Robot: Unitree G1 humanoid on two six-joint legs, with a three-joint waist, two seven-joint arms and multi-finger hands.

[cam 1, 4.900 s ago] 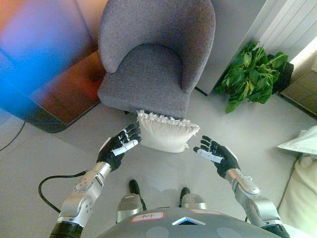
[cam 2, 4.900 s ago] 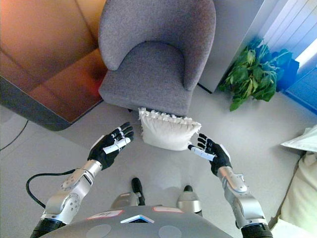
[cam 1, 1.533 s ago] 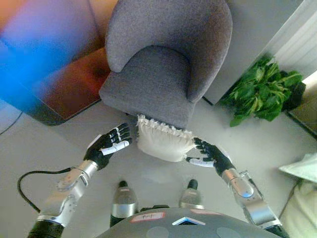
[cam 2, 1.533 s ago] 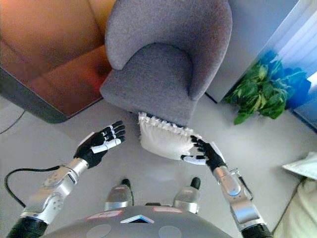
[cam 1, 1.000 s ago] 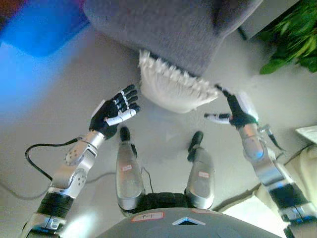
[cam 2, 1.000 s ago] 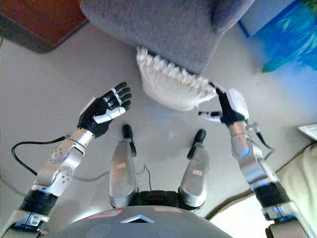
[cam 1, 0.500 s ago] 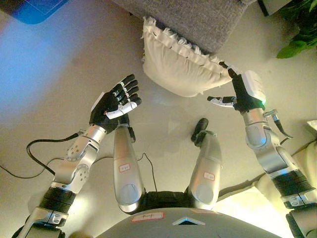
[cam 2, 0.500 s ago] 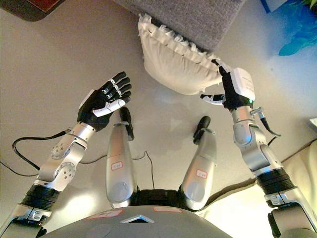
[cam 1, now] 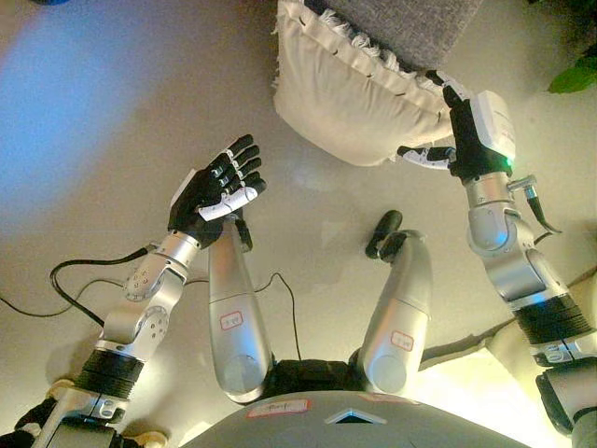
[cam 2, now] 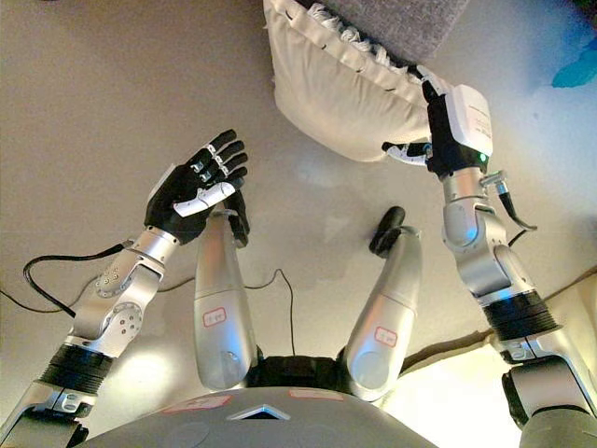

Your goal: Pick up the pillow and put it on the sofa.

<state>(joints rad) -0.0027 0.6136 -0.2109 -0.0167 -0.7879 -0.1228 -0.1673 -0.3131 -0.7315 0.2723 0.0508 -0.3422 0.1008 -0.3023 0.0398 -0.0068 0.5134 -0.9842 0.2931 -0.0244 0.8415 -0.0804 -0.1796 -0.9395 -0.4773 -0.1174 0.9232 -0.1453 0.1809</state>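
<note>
The grey sofa (cam 1: pixel 410 21) edge sits beyond my hands, the cream pillow (cam 1: pixel 350 93) leaning against it on the floor. My right hand (cam 1: pixel 457 140) touches its right corner, fingers spread; my left hand (cam 1: pixel 216 189) hangs open, well apart. I'm mid-reach; next, I judge, the left must close in. Both eye views show a plant leaf (cam 1: pixel 576 77).
</note>
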